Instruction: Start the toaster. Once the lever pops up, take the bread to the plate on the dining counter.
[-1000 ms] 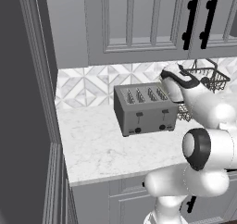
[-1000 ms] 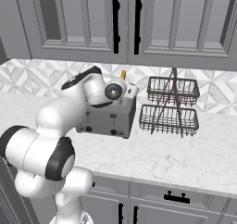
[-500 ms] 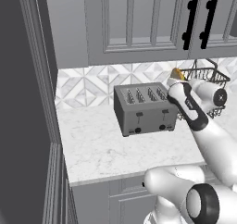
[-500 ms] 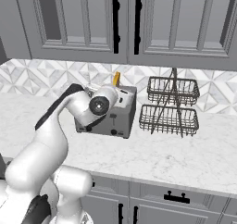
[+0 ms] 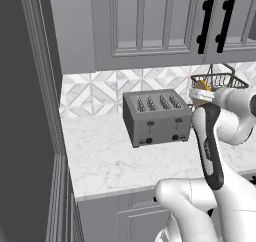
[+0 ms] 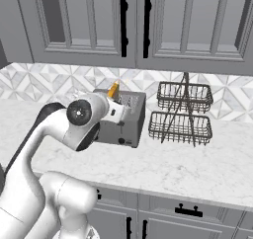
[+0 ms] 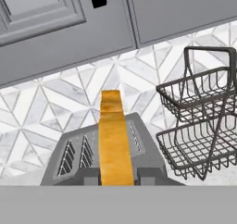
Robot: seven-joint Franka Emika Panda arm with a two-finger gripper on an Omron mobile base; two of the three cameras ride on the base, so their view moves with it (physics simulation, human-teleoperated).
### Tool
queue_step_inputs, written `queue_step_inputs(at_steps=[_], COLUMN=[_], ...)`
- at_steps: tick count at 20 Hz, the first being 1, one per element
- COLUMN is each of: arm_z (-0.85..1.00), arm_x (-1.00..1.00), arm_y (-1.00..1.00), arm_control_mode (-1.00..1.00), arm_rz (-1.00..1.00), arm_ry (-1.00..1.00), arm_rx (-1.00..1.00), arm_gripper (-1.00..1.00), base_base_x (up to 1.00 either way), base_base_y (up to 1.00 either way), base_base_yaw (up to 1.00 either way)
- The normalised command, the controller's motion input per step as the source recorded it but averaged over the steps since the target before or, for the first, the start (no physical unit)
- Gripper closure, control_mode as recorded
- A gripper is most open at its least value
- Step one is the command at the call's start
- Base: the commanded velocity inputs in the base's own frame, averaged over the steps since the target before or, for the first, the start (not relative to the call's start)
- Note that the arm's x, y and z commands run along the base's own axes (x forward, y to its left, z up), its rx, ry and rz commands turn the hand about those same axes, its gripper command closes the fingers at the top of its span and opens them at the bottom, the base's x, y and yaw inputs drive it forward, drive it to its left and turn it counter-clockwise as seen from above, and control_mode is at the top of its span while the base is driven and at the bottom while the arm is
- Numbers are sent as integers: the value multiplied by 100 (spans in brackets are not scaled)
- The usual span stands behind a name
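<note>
A white grey-veined marble worktop (image 5: 107, 158) is seen running along the patterned tile backsplash (image 5: 95, 93), over grey cabinets (image 6: 163, 213). The grey toaster (image 5: 156, 117) is set on it near the wall. Just beside the toaster, a two-tier dark wire basket rack (image 6: 182, 114) is stood on the same marble.

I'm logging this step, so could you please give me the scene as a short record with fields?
toaster: grey, four slots, on the marble worktop against the tiled wall
bread: golden slice held edge-on between the jaws
gripper: shut on the bread, lifted clear of the slots
wire basket rack: two tiers, beside the toaster
cabinets: grey, above the worktop
</note>
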Motion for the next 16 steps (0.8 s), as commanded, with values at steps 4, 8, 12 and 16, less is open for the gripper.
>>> queue_step_inputs(at_steps=[4,8,12,16], arm_z=[9,9,8,5], arm_x=[-92,-76,-47,-23], arm_y=[7,29,50,47], arm_control_mode=[-100,-100,-100,-100], arm_rz=[0,0,0,1], arm_ry=[17,14,17,20], arm_rx=[0,0,0,0], arm_gripper=[100,100,100,100], base_base_x=[0,0,0,0], base_base_y=[0,0,0,0], base_base_yaw=[0,0,0,0])
